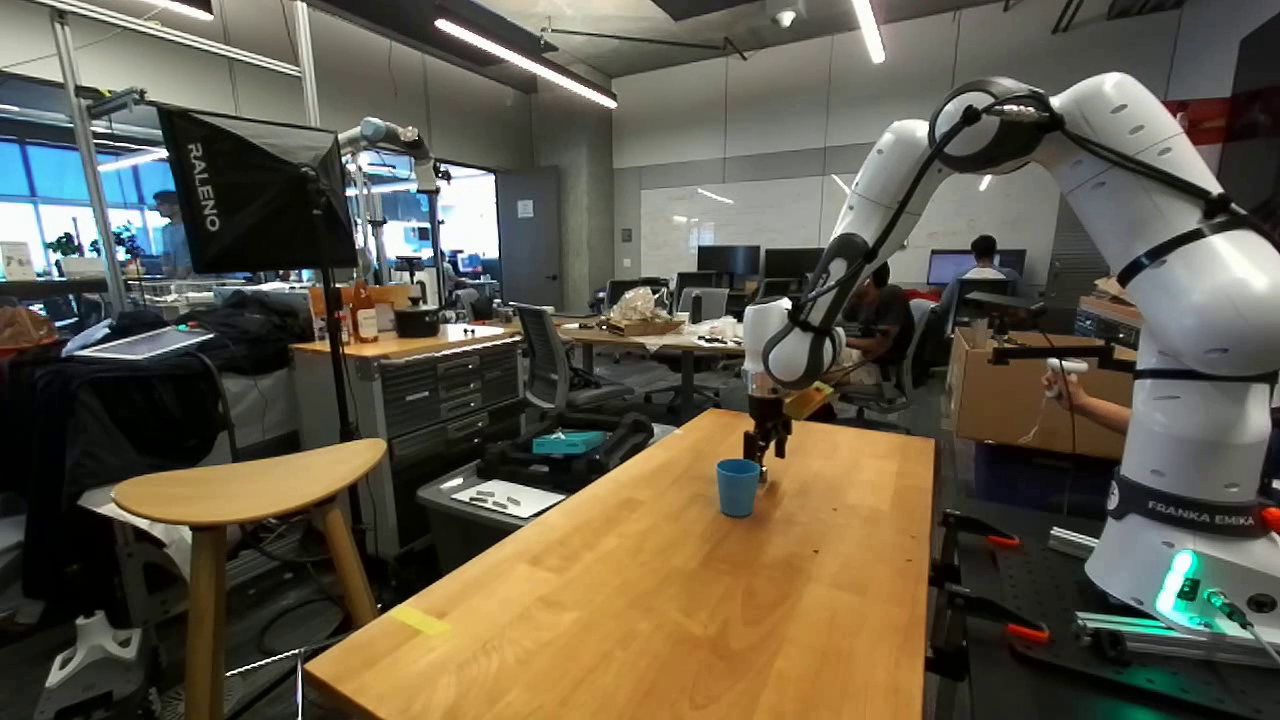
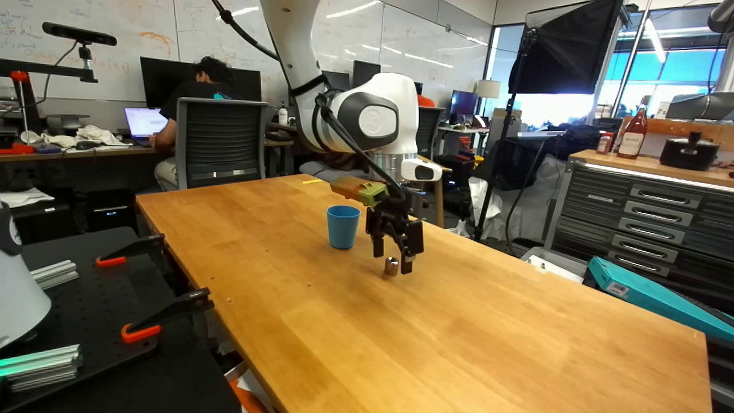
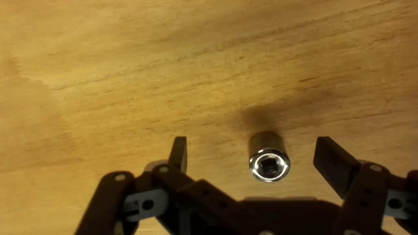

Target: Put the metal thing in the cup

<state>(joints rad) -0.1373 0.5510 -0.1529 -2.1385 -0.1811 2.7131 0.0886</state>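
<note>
The metal thing is a small shiny cylinder (image 2: 391,267) with a square hole in its top, standing upright on the light wooden table (image 2: 487,332). It also shows in the wrist view (image 3: 269,163). In an exterior view the metal cylinder (image 1: 764,474) is partly hidden behind the cup. The blue cup (image 2: 343,228) stands upright on the table near it; the cup also shows in an exterior view (image 1: 738,489) and is out of the wrist view. My gripper (image 3: 250,148) is open and points down, with one finger on each side of the metal cylinder, touching neither side in the wrist view.
Black clamps with orange tips (image 2: 140,332) hold at the table's edge by the robot base. A wooden stool (image 1: 250,485) and a grey bin (image 1: 480,510) stand beside the table. Yellow tape (image 1: 420,620) marks the tabletop.
</note>
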